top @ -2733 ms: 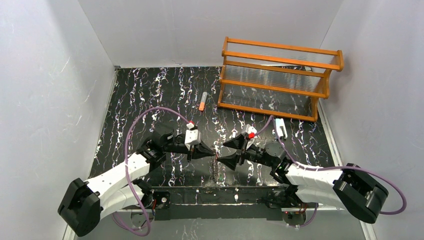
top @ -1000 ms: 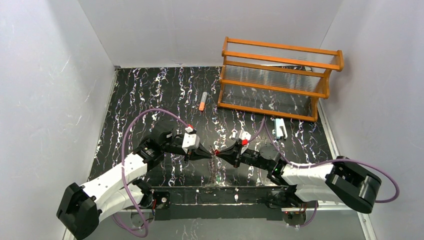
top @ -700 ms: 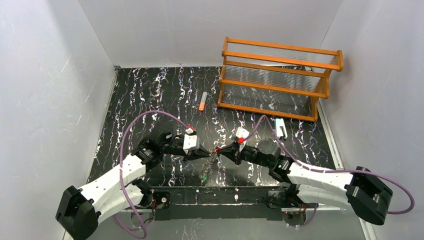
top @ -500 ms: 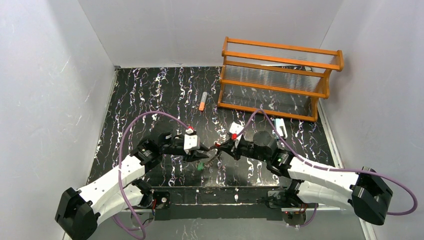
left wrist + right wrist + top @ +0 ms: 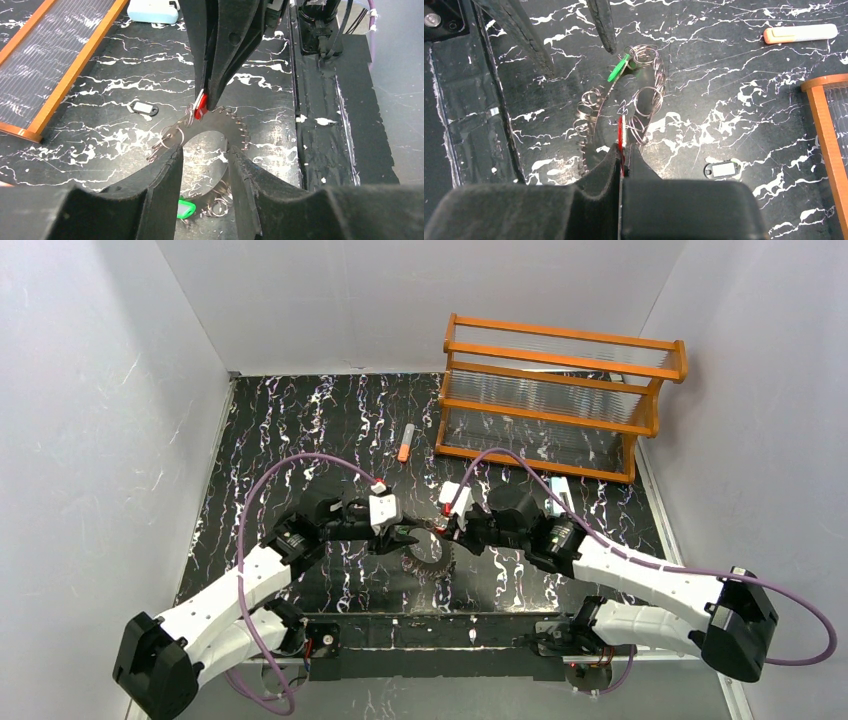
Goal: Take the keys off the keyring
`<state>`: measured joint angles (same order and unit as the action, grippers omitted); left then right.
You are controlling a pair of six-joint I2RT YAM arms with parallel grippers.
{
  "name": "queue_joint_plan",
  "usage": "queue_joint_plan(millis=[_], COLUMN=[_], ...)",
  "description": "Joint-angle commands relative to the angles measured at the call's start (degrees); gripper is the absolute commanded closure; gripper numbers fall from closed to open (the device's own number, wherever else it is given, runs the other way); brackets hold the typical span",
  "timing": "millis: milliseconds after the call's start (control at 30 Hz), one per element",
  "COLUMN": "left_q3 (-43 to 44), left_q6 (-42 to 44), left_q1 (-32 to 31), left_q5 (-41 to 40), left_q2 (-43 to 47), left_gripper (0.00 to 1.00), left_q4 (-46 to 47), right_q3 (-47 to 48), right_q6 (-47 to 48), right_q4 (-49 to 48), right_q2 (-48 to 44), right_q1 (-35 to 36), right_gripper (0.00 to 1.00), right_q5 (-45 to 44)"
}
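Your left gripper (image 5: 205,152) has just let go. Its jaws were clamped a second ago and now stand spread either side of the keyring (image 5: 227,124). Your right gripper (image 5: 622,150) stays pressed together on the red key (image 5: 620,131), so that pinch alone holds the toothed ring, low over the table (image 5: 300,440). The green key (image 5: 617,69) is still on the ring, and the dark-and-white key (image 5: 722,170) lies apart, already off. Treat this as a regrasp, with two keys left to remove.
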<state>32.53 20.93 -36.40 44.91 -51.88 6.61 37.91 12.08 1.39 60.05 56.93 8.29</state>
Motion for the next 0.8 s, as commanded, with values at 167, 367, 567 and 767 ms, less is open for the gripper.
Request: queue_joint_plan(millis=[167,367,567,767], left_q3=[5.5,8.7,4.2,2.2], left_q6=[1.1,1.1,0.1,-1.5], left_q1=[2.7,6.3,6.7,6.3], left_q5=[1.9,6.1,7.1,10.9], left_q2=[-4.1,-7.4,-5.0,-3.9], left_gripper=[0.62,0.62,0.62,0.61], left_q4=[1.0,3.0,6.1,9.3], right_q3=[15.1,25.0,29.8,29.7], right_q6=[7.4,13.6,16.7,22.2], right_q4=[19.4,28.8,32.3,32.8], right_q2=[4.4,9.5,10.7,9.6], right_q1=[0.1,0.2,1.0,1.5], right_gripper=[0.99,0.99,0.99,0.99], right_q5=[1.2,2.1,2.8,4.1])
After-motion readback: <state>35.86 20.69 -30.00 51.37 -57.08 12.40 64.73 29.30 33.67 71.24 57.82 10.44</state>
